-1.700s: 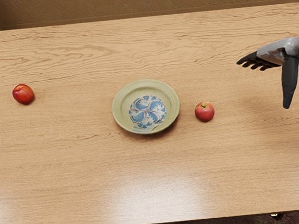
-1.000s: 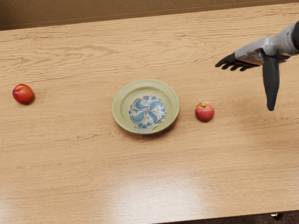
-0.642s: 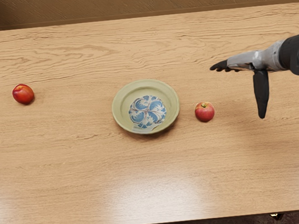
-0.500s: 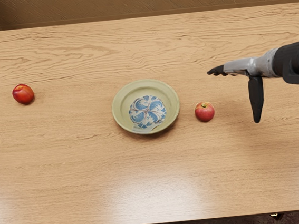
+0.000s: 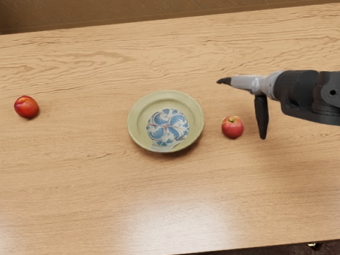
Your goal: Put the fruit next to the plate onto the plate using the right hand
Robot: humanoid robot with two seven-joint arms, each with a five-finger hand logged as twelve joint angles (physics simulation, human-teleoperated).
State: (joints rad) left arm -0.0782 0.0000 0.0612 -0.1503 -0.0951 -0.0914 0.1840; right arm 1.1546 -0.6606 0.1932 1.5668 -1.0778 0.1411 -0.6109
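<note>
A red fruit (image 5: pixel 26 107) is lying far left on the table (image 5: pixel 103 188). The plate (image 5: pixel 135 125) is sitting mid-table, the apple (image 5: pixel 232 127) just right of it. The right hand (image 5: pixel 255 89) is hovering there with its fingers (image 5: pixel 238 82) stretching open beyond the apple and its thumb pointing down beside it, seemingly touching nothing.

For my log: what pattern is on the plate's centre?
A blue and white floral swirl on the pale green plate, clearest in the head view.

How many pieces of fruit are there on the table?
2. One red fruit lies near the left edge of the table; the other, a red apple, lies just right of the plate, apart from it. Nothing seems to hide more.
</note>
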